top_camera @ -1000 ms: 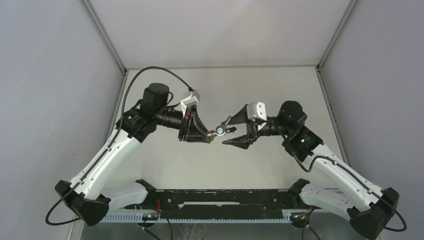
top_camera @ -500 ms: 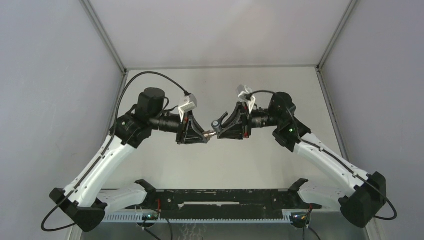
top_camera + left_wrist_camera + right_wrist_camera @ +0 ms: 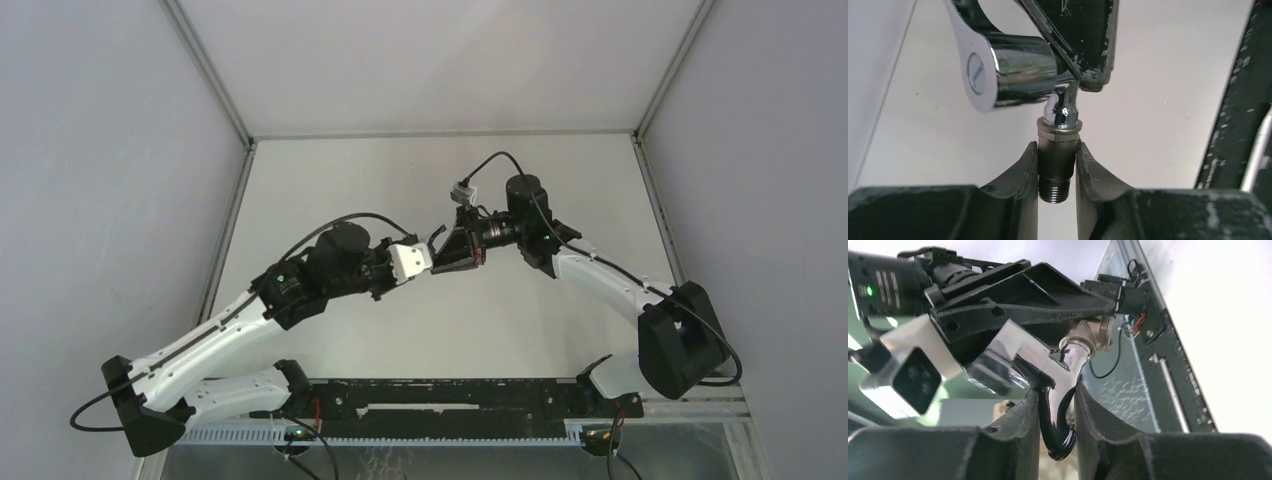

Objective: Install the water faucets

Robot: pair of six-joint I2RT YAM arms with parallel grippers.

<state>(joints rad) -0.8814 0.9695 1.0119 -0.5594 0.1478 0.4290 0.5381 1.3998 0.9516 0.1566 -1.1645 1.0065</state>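
Note:
In the left wrist view my left gripper (image 3: 1058,147) is shut on the dull-grey threaded stub (image 3: 1057,167). The stub's upper end meets the neck of the shiny chrome tap piece (image 3: 1013,70), and the two stand in line, end to end. A dark finger (image 3: 1083,40) of my right gripper reaches the chrome piece from above. In the right wrist view my right gripper (image 3: 1058,390) is opening around the tap's curved spout (image 3: 1060,427), with the stub (image 3: 1093,335) beyond it in the left gripper's jaws. In the top view both grippers (image 3: 425,266) (image 3: 448,252) meet above the table's middle; the parts are hidden there.
The arms' black base rail (image 3: 450,395) runs along the near edge. Grey walls (image 3: 110,150) close the left, right and back of the white table (image 3: 560,180). A black cable (image 3: 485,165) loops over the right wrist.
Both wrists have rolled while staying tip to tip: the left arm dropped lower and reaches from the left with its camera on top, and the right arm swung back, its gripper lower too.

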